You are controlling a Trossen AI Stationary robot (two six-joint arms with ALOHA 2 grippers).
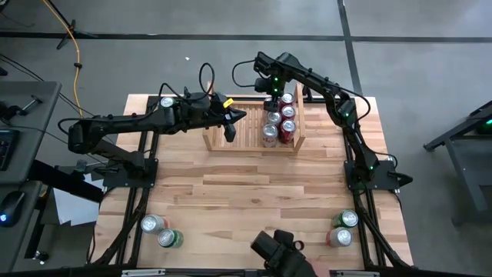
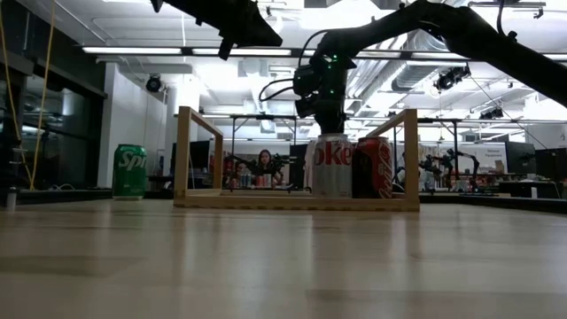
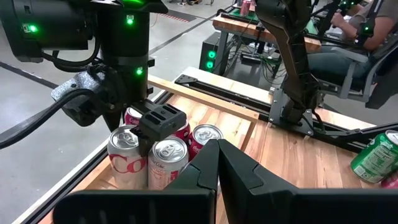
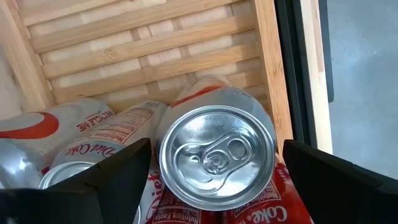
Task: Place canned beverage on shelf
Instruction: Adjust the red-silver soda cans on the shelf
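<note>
The pale wooden shelf point(image 1: 231, 138) stands at the table's far middle, and several Coke and Diet Coke cans point(image 1: 287, 115) stand upright on the right half of its slatted base. My right gripper point(image 4: 216, 180) is open above the shelf's far right part. Its fingers point(image 4: 118, 177) stand on either side of one upright can's silver top point(image 4: 216, 155), with a thin gap on each side. That can stands by the shelf's far rail point(image 4: 268, 68). My left gripper point(image 3: 217, 165) is shut and empty, hovering over the shelf's left half point(image 1: 231, 127).
A green Sprite can point(image 1: 167, 101) stands at the far left of the table, left of the shelf. Two cans point(image 1: 161, 231) stand near the front left corner and two more point(image 1: 342, 228) near the front right. The shelf's left half point(image 2: 199, 186) holds no cans.
</note>
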